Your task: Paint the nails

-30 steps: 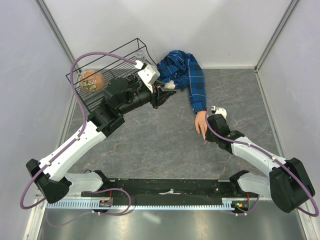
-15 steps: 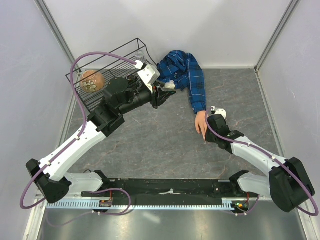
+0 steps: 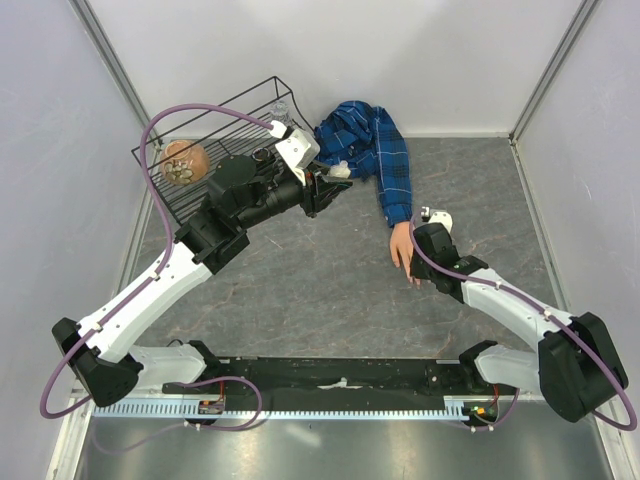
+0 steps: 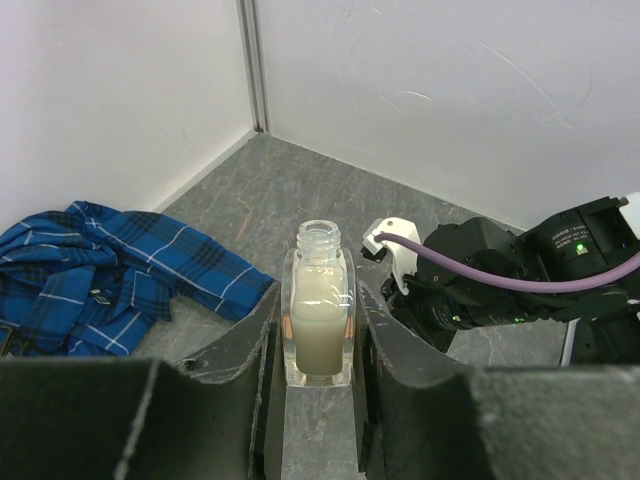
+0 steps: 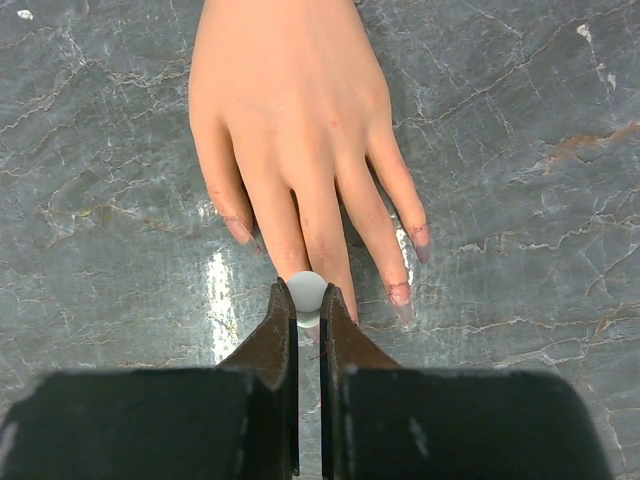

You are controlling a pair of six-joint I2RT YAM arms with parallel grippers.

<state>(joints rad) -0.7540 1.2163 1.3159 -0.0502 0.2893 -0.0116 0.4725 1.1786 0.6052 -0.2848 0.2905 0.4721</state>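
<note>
Nails [image 5: 398, 294] right of centre on bench [image 5: 100, 150], tipping mannequin fingers [image 5: 322, 225], at tip of right hand [image 5: 307, 300] pinched on brush cap [image 5: 307, 288]. Left hand [image 4: 319, 335] clamped on open bottle [image 4: 318, 295]. Probably hard, slick, tiny: stroke lightly, no gripping.

table [image 5: 520, 100]: grey veined stone-look top, smooth, semi-gloss, throws glare. mannequin hand [image 5: 290, 90]: smooth matt skin-tone, plastic or vinyl, can't tell which from here. nails [image 5: 400, 294]: pinkish, smudgy, duller than the skin. sleeve [image 4: 110, 270]: blue plaid woven cloth, matt, crumpled. bottle [image 4: 318, 345]: clear glossy glass, milky liquid inside. left gripper [image 4: 318, 300] and right gripper [image 5: 307, 296]: matt black plastic, grainy faces. white cap [image 5: 307, 286]: smooth satin plastic. basket [image 3: 200, 130]: thin black metal wire. cable [image 4: 480, 285]: purple, smooth, glossy sheath.
</note>
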